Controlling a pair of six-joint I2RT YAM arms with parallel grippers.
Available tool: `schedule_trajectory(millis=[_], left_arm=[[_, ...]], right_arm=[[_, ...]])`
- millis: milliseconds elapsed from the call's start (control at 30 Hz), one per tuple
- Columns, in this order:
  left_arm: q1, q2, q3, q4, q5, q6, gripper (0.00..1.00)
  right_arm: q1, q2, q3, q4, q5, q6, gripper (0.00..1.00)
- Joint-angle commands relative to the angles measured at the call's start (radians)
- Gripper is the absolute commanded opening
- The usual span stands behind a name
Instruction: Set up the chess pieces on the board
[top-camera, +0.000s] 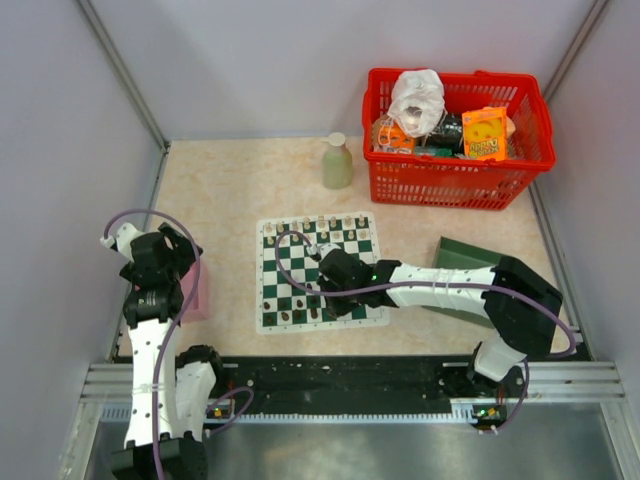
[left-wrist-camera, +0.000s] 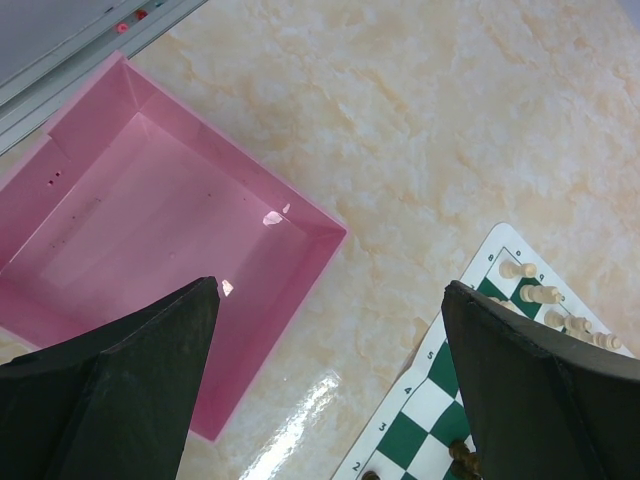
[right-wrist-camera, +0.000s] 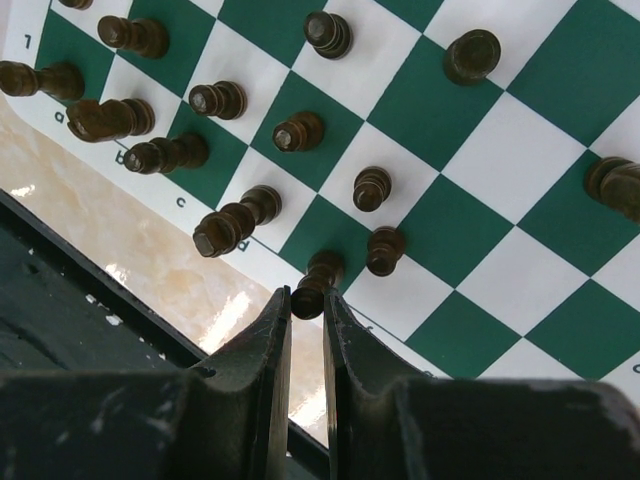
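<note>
Chess pieces (right-wrist-camera: 235, 222) stand on the board (right-wrist-camera: 470, 130) in the middle of the bench (top-camera: 220, 180), dark ones nearest. Right hand (right-wrist-camera: 306, 297) looks clamped on a dark piece (right-wrist-camera: 322, 268) in the near row, probably to seat it. Left hand (left-wrist-camera: 330, 288) hangs apart over the pink tray (left-wrist-camera: 150, 200), out of the way.

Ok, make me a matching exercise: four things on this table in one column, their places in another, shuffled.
Things:
1 basket
2 bottle
3 pink box
4 green tray

Places:
A left of the board
B right of the board
C far right corner
D past the board's far edge

Pairs: 1-C, 2-D, 3-A, 4-B
</note>
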Motion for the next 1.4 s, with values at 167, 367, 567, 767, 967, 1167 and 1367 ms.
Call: schedule_trajectory(millis=[167,367,567,767,967,1167,1367], left_arm=[[0.007,-0.008,-0.008,0.034,-0.011,-0.006,0.99],[0.007,-0.008,-0.01,0.034,-0.01,-0.006,0.99],[0.007,-0.008,-0.011,0.034,-0.011,-0.006,0.99],[0.007,-0.003,-0.011,0.035,-0.007,-0.006,0.99],[0.007,-0.003,-0.011,0.039,-0.007,-0.005,0.99],[0.009,-0.003,-0.011,0.039,-0.005,-0.005,0.99],[0.007,-0.003,-0.015,0.039,-0.002,-0.006,0.99]], right_arm=[[0.007,-0.007,0.006,0.055,0.008,0.009,0.14],[0.007,0.002,0.003,0.053,0.019,0.007,0.14],[0.007,0.006,-0.013,0.065,0.014,0.001,0.17],[0.007,0.01,-0.011,0.072,0.002,-0.002,0.19],[0.006,0.002,-0.008,0.059,-0.006,-0.006,0.26],[0.007,-0.026,0.015,0.043,-0.016,-0.016,0.36],[0.006,-0.085,0.058,-0.013,0.032,-0.032,0.41]])
